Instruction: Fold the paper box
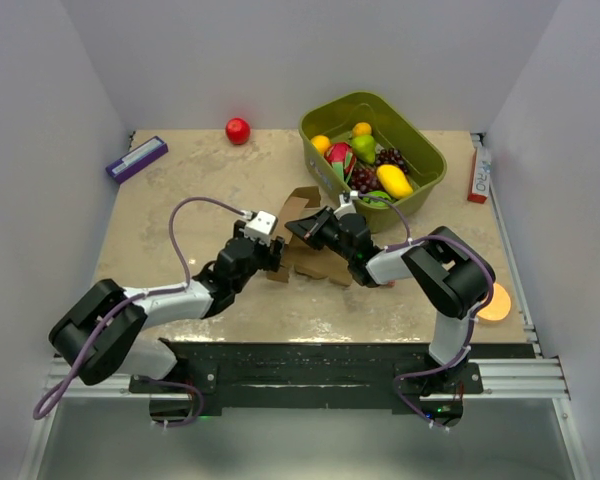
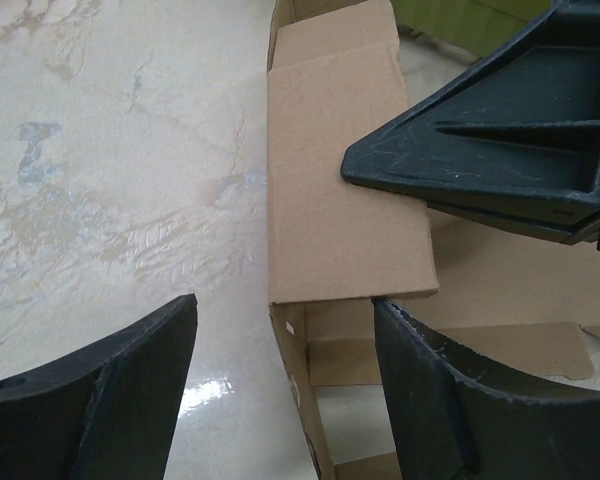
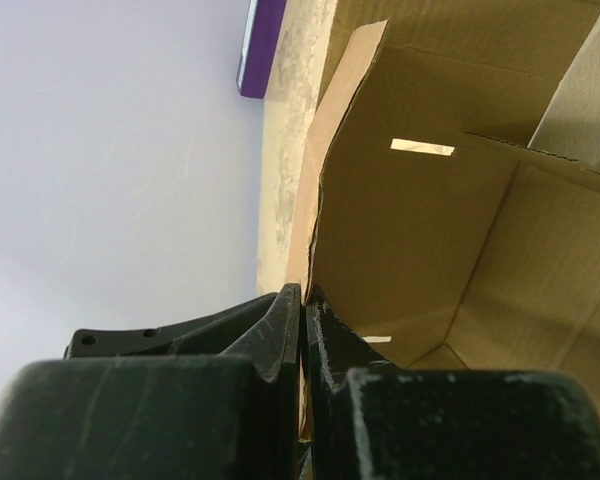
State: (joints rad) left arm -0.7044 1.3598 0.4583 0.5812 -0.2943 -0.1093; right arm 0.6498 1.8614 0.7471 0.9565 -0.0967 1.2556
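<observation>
Between the tips of the right claw (image 3: 302, 300), an upright flap of the paper box (image 3: 430, 250) is pinched tight.
The left claw (image 2: 285, 310) stands wide, one finger on each side of a cardboard wall and gripping nothing. The box sits half-raised on the middle of the tabletop (image 1: 180, 190), just in front of the green bin (image 1: 425, 165). The cardboard looks thin and light, stiff across each panel, and likely to bend only along its scored creases. It would probably slide on the glossy top unless one claw anchors it. The best hold seems to be a flap's free edge, pushing close to the crease, since a hard squeeze mid-panel could dent it.
</observation>
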